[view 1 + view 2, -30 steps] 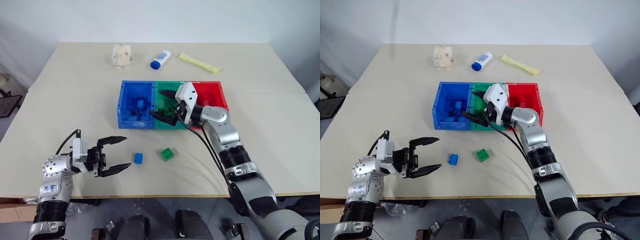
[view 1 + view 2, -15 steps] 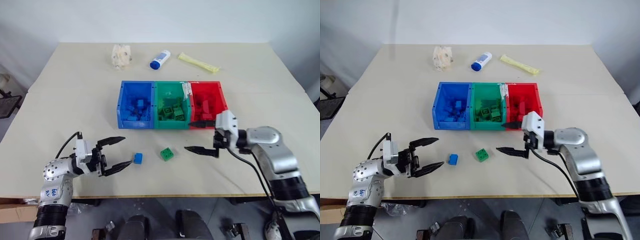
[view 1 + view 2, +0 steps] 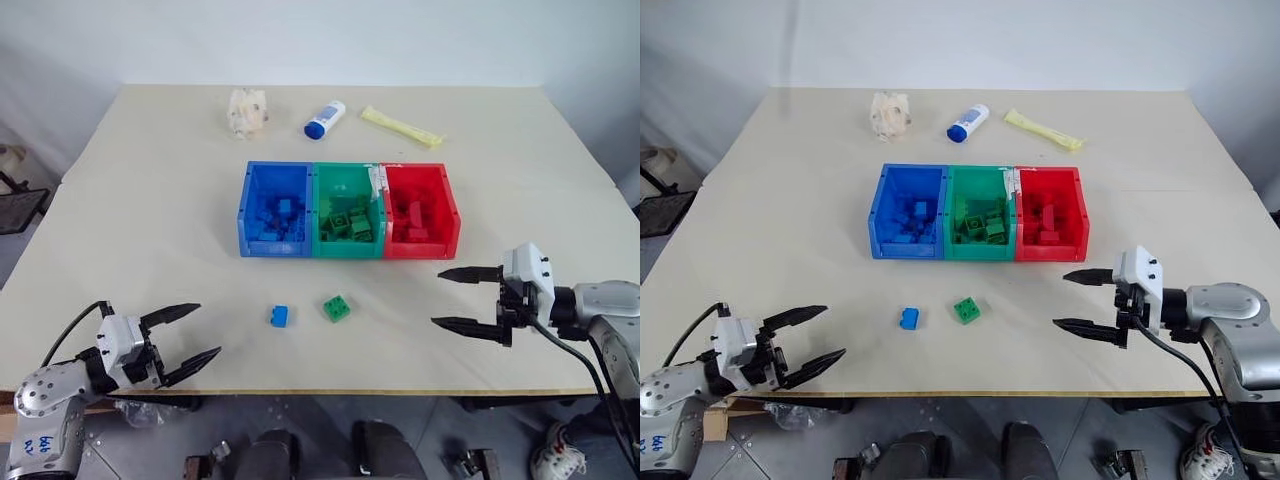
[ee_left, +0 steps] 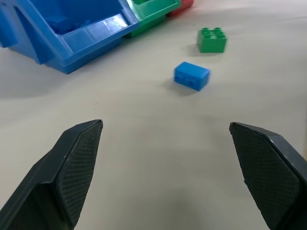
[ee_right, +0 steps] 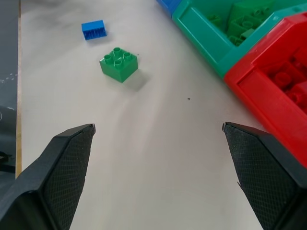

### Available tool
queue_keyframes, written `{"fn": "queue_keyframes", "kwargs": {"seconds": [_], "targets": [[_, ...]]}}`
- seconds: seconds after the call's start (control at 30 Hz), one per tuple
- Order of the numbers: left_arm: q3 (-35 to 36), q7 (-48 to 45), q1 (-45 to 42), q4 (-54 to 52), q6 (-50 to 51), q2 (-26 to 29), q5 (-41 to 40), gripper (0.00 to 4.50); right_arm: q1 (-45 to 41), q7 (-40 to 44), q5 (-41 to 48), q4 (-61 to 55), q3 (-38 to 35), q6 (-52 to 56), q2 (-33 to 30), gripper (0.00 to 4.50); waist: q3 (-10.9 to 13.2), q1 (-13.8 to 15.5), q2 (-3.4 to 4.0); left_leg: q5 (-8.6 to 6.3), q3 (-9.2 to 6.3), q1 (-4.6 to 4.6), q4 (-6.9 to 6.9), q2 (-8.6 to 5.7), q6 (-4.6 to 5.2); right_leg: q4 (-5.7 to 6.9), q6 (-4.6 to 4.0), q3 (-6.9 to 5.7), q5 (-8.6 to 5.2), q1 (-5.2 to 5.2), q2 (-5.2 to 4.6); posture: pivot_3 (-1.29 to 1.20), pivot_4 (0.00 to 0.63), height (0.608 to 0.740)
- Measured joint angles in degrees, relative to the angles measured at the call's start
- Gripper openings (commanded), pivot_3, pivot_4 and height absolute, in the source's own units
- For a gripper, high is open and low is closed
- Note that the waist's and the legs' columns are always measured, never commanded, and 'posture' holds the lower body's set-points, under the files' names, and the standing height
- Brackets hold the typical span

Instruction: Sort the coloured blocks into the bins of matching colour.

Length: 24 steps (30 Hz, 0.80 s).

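Blue block (image 3: 278, 316) and green block (image 3: 336, 307) lie loose on the surface before the bins (image 3: 347, 211); both grippers, left (image 3: 183, 335) and right (image 3: 458, 297), spread empty, risk nudging either away.

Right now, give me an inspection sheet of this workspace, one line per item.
Surface: beige table, bare along the near edge.
Job's things: blue bin, green bin and red bin joined in a row, blocks inside each; blue block and green block loose in front.
Clutter: white bottle, yellow packet, crumpled wrapper at the far edge.
Grippers: left pincer open, empty; right pincer open, empty.
Cables: black cable on the left arm.
Surroundings: white wall.
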Motion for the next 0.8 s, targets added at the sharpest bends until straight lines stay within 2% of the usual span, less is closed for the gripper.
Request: {"fn": "queue_keyframes", "kwargs": {"seconds": [0.17, 0.33, 0.5, 0.77, 0.8], "targets": [[-0.53, 1.82, 0.58, -2.46, 1.5, -0.28, 0.18, 4.5, -1.28, 0.41, 0.02, 1.77, 0.02, -1.0, 0.06, 4.45, 0.0, 0.66, 0.01, 0.01, 0.0, 0.0, -0.08, -0.01, 0.0, -0.01, 0.0, 0.0, 0.0, -0.03, 0.0, 0.0, 0.15, 0.74], [-4.69, 4.38, -0.41, -4.06, 2.43, -1.5, 2.63, 4.5, -1.97, 0.48, 0.06, 1.88, 0.06, -1.65, 0.74, 4.45, 0.0, 1.09, 0.01, 0.01, 0.0, 0.0, -0.09, -0.03, 0.01, 0.0, 0.0, -0.02, 0.0, -0.02, 0.0, 0.0, 0.15, 0.74], [-12.33, 8.37, -5.94, -4.25, 2.93, -4.67, 8.38, 4.5, -1.85, -0.7, 0.07, 1.72, 0.06, -1.69, 1.65, 4.45, 0.0, 1.17, 0.01, 0.02, 0.01, 0.0, -0.02, -0.06, 0.01, 0.07, 0.02, -0.03, 0.01, -0.02, 0.01, 0.0, 0.15, 0.74], [-20.81, 12.19, -15.21, -0.24, 2.04, -7.6, 16.89, 4.5, -0.92, -2.9, 0.07, 0.45, 0.02, -1.63, 2.32, 4.45, -0.02, 1.19, 0.05, 0.04, 0.02, 0.01, 0.14, -0.07, -0.02, 0.23, 0.02, -0.05, 0.01, -0.03, 0.03, 0.0, 0.15, 0.74], [-21.34, 12.48, -16.04, 0.32, 1.81, -7.68, 17.3, 4.31, -0.79, -3.16, 0.07, 0.24, 0.01, -1.62, 2.33, 4.49, -0.04, 1.2, 0.08, 0.04, 0.02, 0.02, 0.17, -0.07, -0.02, 0.25, 0.03, -0.05, 0.01, -0.01, 0.03, 0.0, 0.15, 0.74]]}}
